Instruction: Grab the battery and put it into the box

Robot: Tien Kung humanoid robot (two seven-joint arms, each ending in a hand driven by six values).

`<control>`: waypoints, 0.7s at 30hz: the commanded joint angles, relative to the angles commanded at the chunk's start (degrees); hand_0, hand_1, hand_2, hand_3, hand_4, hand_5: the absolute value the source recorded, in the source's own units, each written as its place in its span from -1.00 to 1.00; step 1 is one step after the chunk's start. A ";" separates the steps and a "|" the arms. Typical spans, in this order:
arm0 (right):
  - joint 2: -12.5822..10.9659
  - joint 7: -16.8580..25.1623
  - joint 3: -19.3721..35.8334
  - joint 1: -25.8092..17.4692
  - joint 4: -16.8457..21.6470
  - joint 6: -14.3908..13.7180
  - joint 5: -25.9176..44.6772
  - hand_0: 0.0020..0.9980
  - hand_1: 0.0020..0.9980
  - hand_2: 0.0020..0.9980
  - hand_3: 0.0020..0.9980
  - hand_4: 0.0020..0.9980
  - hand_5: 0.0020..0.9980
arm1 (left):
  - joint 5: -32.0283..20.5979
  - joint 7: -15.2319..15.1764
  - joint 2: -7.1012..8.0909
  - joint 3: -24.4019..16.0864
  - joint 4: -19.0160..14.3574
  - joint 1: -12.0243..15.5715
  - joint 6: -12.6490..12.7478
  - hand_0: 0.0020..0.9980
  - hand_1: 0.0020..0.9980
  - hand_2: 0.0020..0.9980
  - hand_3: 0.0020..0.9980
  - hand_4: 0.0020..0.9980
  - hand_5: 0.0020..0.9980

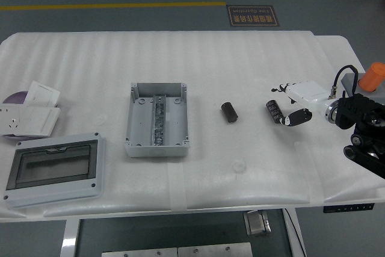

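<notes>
A black cylindrical battery (228, 112) lies on the white table (240, 58), right of the open grey box (157, 120). The box holds a dark rail down its middle. A second black battery (275, 111) lies further right. My right hand (284, 104) comes in from the right edge, white with dark fingertips. Its fingers are spread, with the upper fingers (283, 88) above the second battery and the thumb (299, 117) just right of it. I cannot tell whether they touch it. The left arm does not show.
A grey enclosure with a tinted lid (54, 170) sits at the front left. A white socket strip (27, 120), a white plate (43, 94) and a purple disc (13, 97) lie at the left edge. An orange cap (373, 76) shows on my right arm.
</notes>
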 joint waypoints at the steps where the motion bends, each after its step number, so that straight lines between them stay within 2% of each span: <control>1: 0.10 0.07 -0.32 0.14 -0.31 0.01 0.09 0.01 0.16 0.78 0.82 0.65 -0.27 | 0.01 0.00 0.03 0.02 -0.01 -0.06 0.02 0.27 0.33 0.25 0.26 0.39 -0.40; 7: 0.41 0.70 -2.56 0.76 -2.57 0.04 1.02 0.01 0.16 0.77 0.81 0.64 -0.28 | 0.03 -0.04 0.34 0.07 -0.12 -0.51 0.20 0.27 0.33 0.25 0.26 0.39 -0.40; 14: 0.67 1.39 -3.56 1.47 -3.45 -0.56 2.71 0.01 0.16 0.75 0.80 0.62 -0.31 | -0.07 -0.03 0.58 0.27 -0.13 -0.84 0.28 0.27 0.33 0.25 0.26 0.39 -0.40; 15: 0.76 1.46 -3.65 1.56 -3.48 -0.64 3.00 -0.02 0.16 0.68 0.75 0.46 -0.40 | -0.09 -0.05 0.62 0.30 -0.15 -0.93 0.32 0.27 0.33 0.25 0.26 0.39 -0.40; 20: 1.43 1.62 -4.02 1.95 -3.54 -0.90 3.51 -0.02 0.16 0.68 0.75 0.46 -0.40 | -0.18 -0.15 0.67 0.57 -0.20 -1.28 0.41 0.27 0.33 0.25 0.26 0.39 -0.40; 21: 1.56 1.64 -4.13 1.97 -3.64 -0.93 3.52 -0.03 0.16 0.67 0.71 0.23 -0.56 | -0.22 -0.17 0.66 0.69 -0.20 -1.34 0.41 0.27 0.33 0.25 0.26 0.39 -0.40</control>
